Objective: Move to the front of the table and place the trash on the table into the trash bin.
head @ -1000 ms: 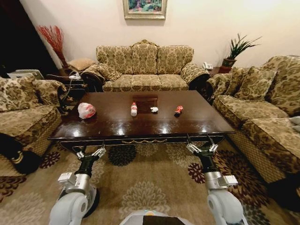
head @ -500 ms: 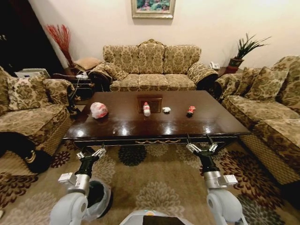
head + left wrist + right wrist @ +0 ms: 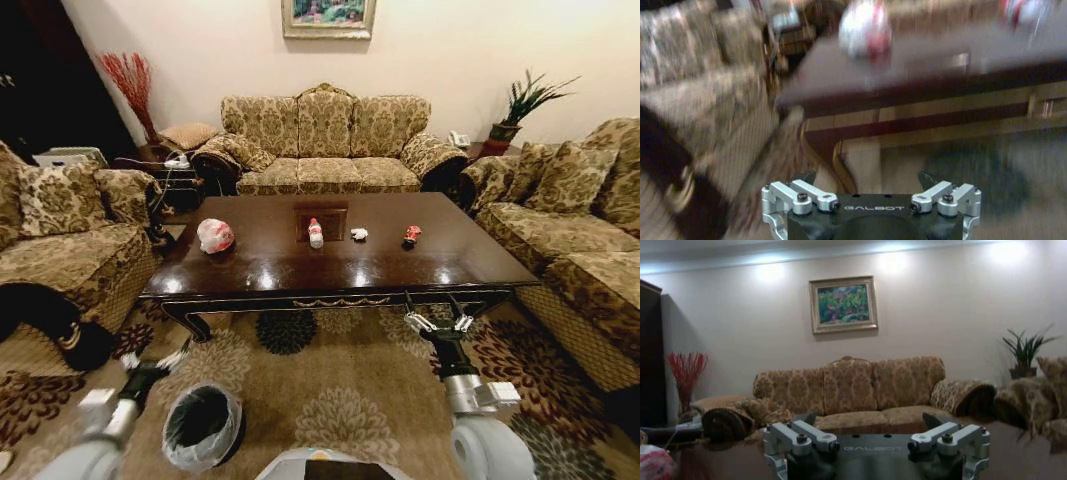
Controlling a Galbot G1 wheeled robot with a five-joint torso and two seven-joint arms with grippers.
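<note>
Trash sits untouched on the surface while both arms are empty. The left pincer hangs low over the carpet with its fingers apart, close beside the trash bin; a second ago it was raised near the surface's front edge like its partner, so it has dropped and swung outward. The right pincer stays up just before that front edge, fingers apart too. Beyond them, along the middle of the surface, lie the white-and-pink bag bundle, the bottle, the paper wad and the red wrapper. The left arm's move has also brought the bin into full sight by the robot's left side. I judge the approach about finished, with picking not yet begun.
</note>
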